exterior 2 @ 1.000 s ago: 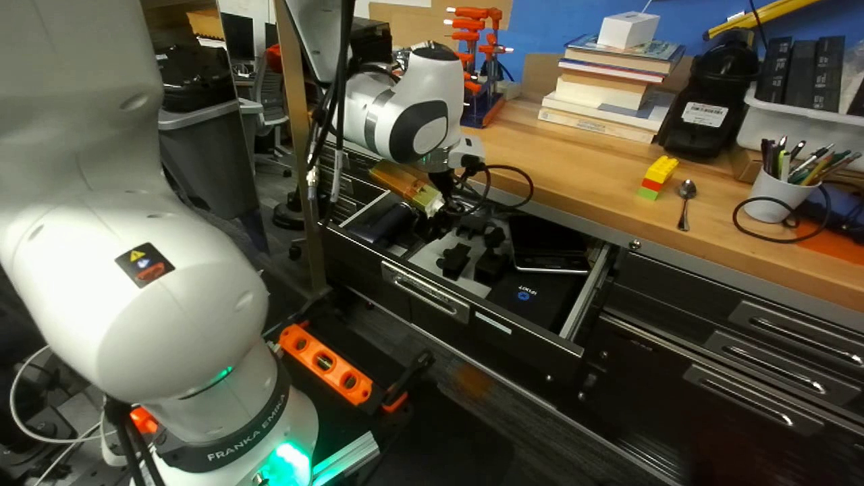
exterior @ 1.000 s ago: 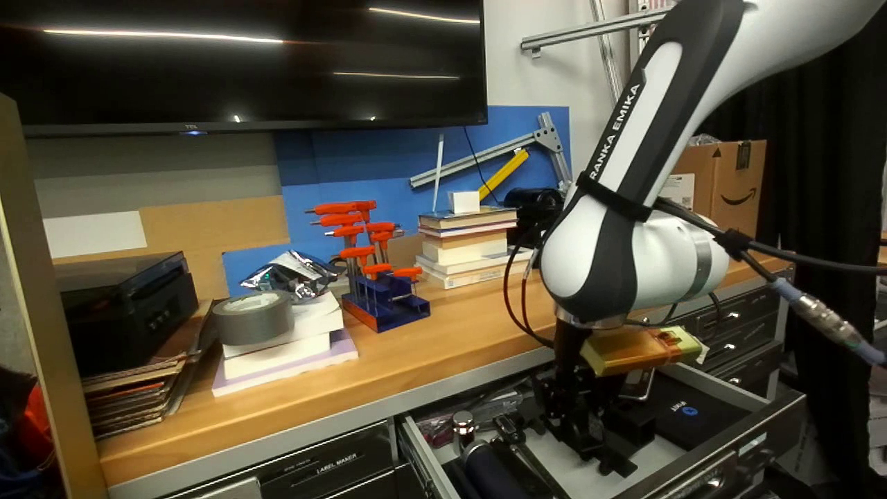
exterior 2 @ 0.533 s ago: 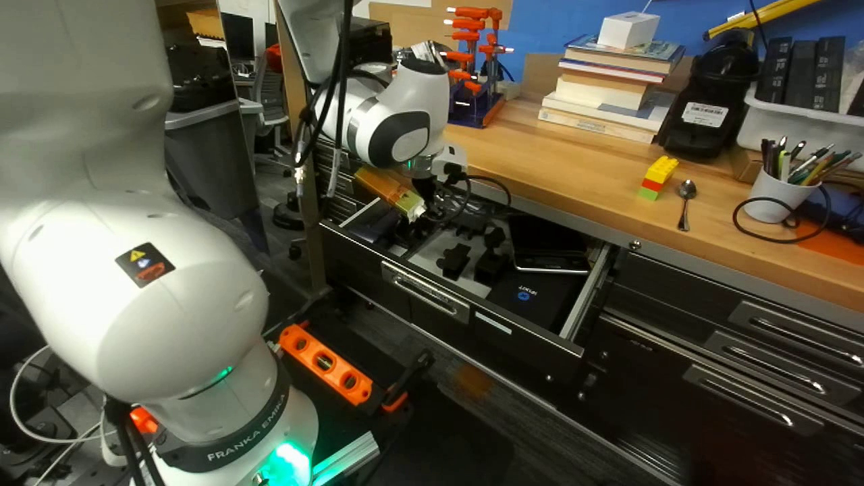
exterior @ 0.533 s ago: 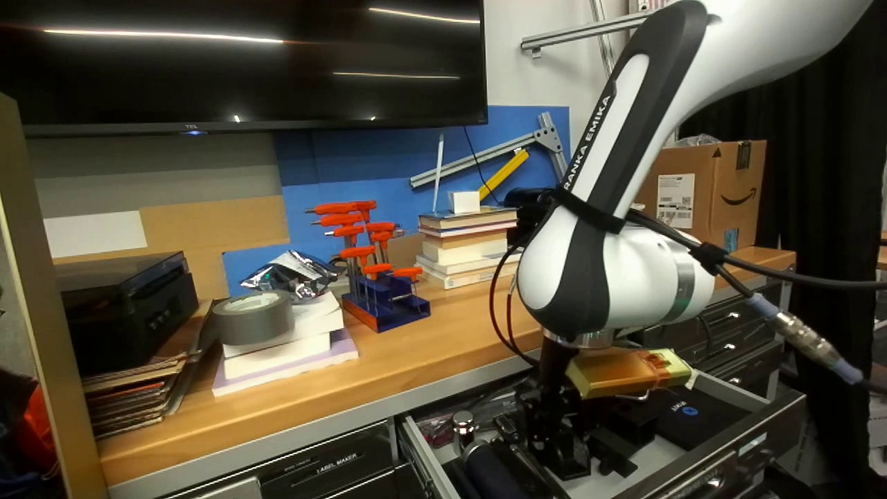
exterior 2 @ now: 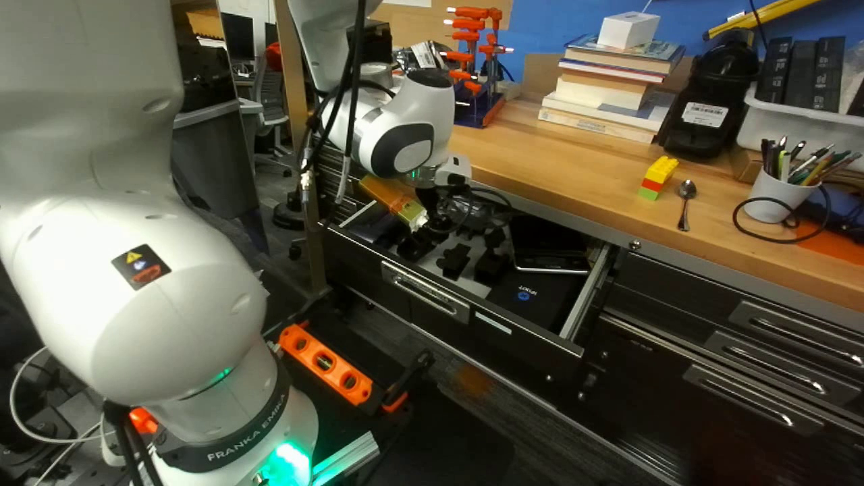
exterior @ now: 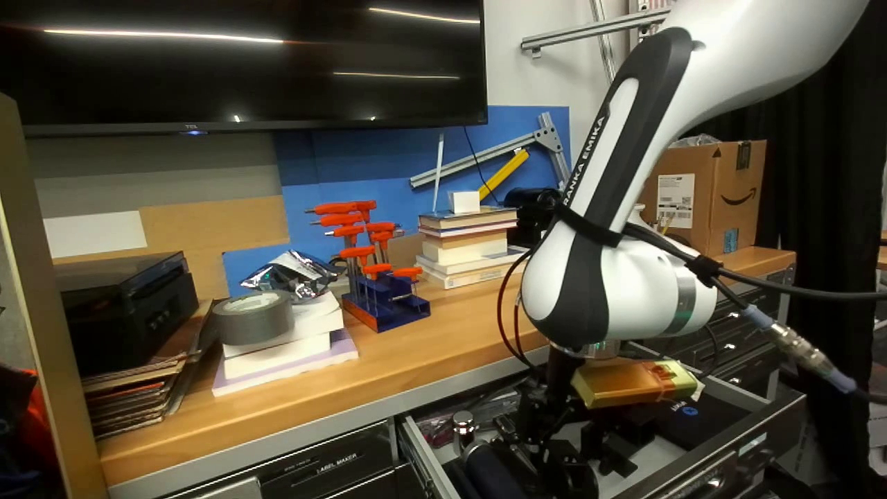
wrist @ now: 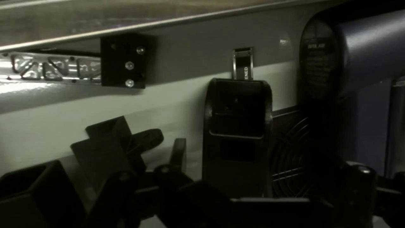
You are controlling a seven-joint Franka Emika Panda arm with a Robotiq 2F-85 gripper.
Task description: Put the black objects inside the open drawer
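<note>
The open drawer point(exterior 2: 586, 307) holds several black objects. A roundish black one point(wrist: 235, 126) with a metal tab at its end lies on the drawer floor. My gripper point(wrist: 251, 152) is down in the drawer with its jaws wide on either side of this piece; pale floor shows between it and the left side. Dark shadow hides the right side. In an exterior view the gripper point(exterior: 561, 447) stands over the drawer's near part. A black bracket point(wrist: 104, 148) and a hollow black block point(wrist: 34, 186) lie beside it; two chunky pieces, a bracket point(exterior 2: 453, 261) and a block point(exterior 2: 491, 264), sit mid-drawer.
A dark blue rounded tool point(wrist: 373, 53) lies close by the gripper. A latticed metal bar point(wrist: 41, 68) runs near the drawer wall. A flat black case point(exterior 2: 533, 293) fills one drawer end. A yellow-orange block point(exterior: 634, 383) rides on the wrist. Books point(exterior 2: 601, 101) stand on the worktop.
The arm has sunk lower into the drawer and shifted toward the end with the blue tool. The jaws have spread, letting go of the roundish black piece.
</note>
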